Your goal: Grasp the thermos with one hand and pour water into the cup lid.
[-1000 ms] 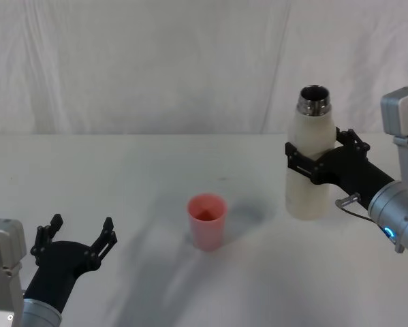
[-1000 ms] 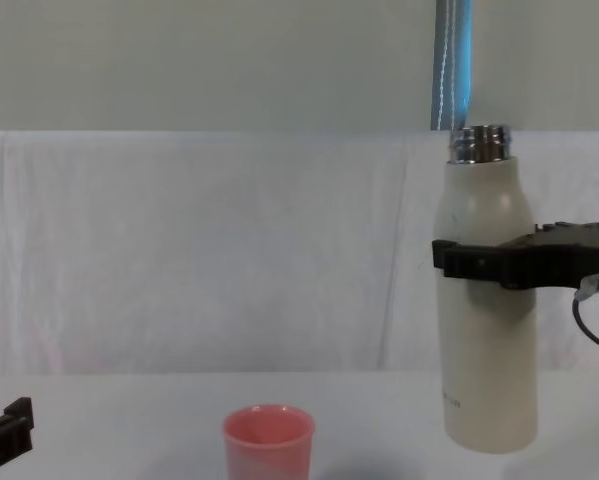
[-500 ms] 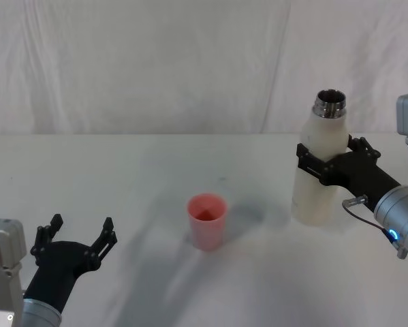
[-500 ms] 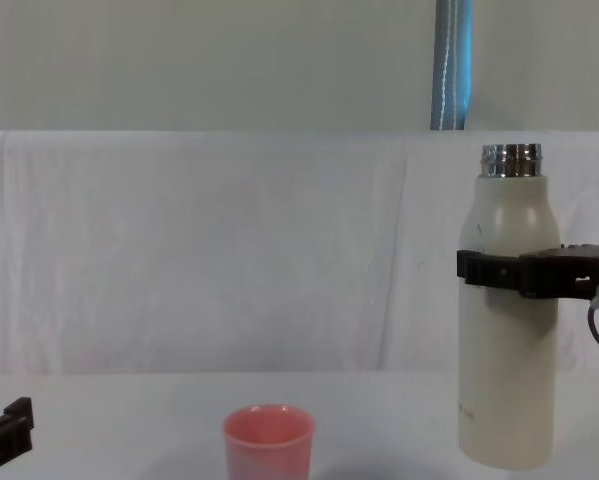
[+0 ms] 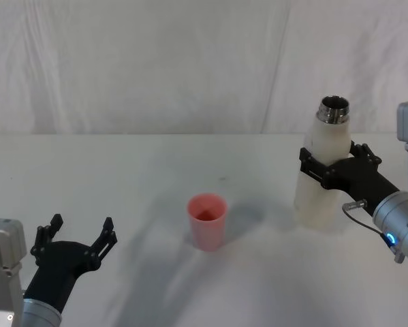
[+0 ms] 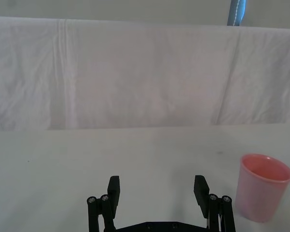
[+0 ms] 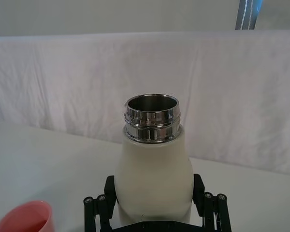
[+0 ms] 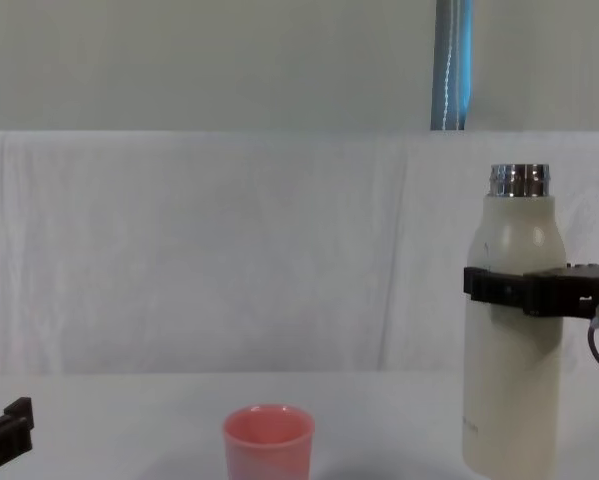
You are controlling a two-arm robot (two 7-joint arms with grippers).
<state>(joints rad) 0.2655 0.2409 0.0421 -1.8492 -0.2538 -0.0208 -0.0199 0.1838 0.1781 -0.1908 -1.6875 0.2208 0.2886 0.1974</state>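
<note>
we judge the thermos (image 5: 321, 170), upright just above the table right of the cup lid (image 5: 207, 220), rigid and smooth-walled, so our right gripper (image 5: 334, 167) clamps its mid-body; left gripper (image 5: 79, 234) spread, empty.

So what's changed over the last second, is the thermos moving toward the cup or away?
Away. The right gripper, shut on the thermos, has carried it upright further to the robot's right and lowered it toward the table, away from the cup lid. The grasp is the same. The cup lid has not moved, and the left gripper stays open and parked at the near left.
</note>
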